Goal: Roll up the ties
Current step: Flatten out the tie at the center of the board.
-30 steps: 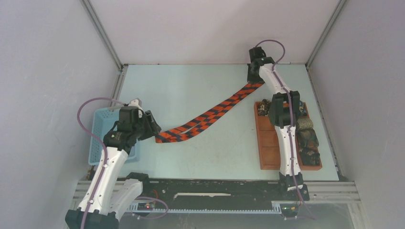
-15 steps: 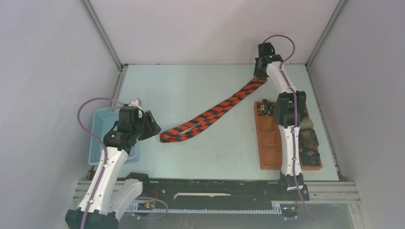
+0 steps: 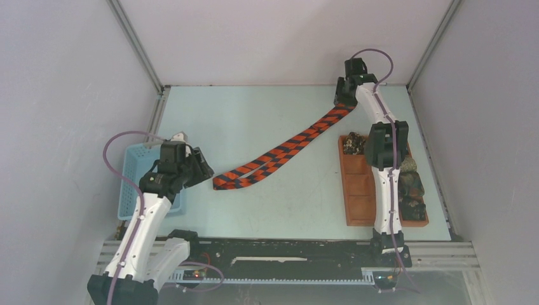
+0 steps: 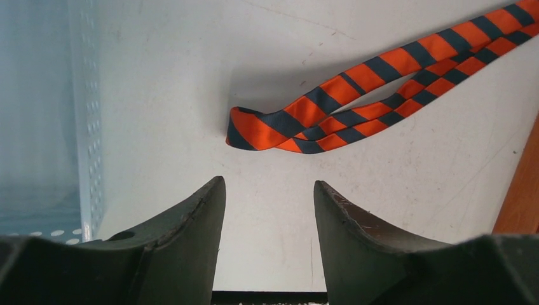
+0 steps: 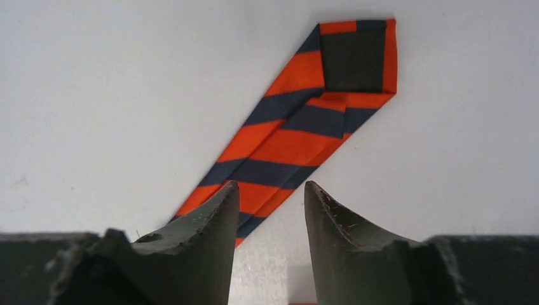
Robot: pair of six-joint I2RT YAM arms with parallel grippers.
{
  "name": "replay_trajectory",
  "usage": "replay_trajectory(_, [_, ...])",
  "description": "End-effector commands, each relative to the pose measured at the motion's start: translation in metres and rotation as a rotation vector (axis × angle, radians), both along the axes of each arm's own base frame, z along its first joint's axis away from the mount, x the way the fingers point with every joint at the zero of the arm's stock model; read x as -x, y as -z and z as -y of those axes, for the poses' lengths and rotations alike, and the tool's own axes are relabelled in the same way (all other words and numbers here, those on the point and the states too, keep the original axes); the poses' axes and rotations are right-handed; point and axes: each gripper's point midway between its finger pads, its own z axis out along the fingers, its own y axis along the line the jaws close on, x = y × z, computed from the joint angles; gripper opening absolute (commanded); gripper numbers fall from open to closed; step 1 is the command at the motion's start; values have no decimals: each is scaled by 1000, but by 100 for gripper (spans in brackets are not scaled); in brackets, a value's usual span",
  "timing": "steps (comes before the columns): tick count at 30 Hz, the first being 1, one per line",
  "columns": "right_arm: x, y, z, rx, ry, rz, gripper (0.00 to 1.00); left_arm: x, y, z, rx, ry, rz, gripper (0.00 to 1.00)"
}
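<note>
We count one long striped tie [image 3: 279, 152] on the worktop [image 3: 254, 108]. We make out four rolled ties [image 3: 351, 145] in the one brown tray [image 3: 358, 206], though an arm hides part of that tray. We also count one blue basket [image 3: 135, 162] and two robot arms, a left arm [image 3: 143, 219] and a right arm [image 3: 388, 190].

The long tie [image 3: 279, 152] lies diagonally across the table [image 3: 254, 108], near-left to far-right — basket [image 3: 133, 159] at the left edge, tray [image 3: 359, 206] holding rolled ties [image 3: 412, 184] on the right.

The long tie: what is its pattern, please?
The tie has orange and dark diagonal stripes; best in right wrist view.
</note>
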Motion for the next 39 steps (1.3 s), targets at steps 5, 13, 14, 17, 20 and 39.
replay_trajectory(5, [52, -78, -45, -108, -70, 90, 46, 11, 54, 0, 131, -245, -161, 58])
replay_trajectory(13, [147, -68, -125, -214, -225, 37, 41, 6, 72, -7, 262, -445, -133, 57])
replay_trajectory(14, [158, -68, -135, -239, -245, 33, 40, 4, 72, -8, 281, -466, -122, 58])
replay_trajectory(17, [193, -57, -176, -338, -319, -1, 36, -2, 64, -12, 322, -512, -75, 58])
replay_trajectory(20, [224, -45, -215, -405, -393, -49, 33, -12, 53, -10, 360, -522, -30, 59])
replay_trajectory(39, [314, 4, -304, -458, -610, -185, 21, -77, 53, 34, 225, 136, -268, 61])
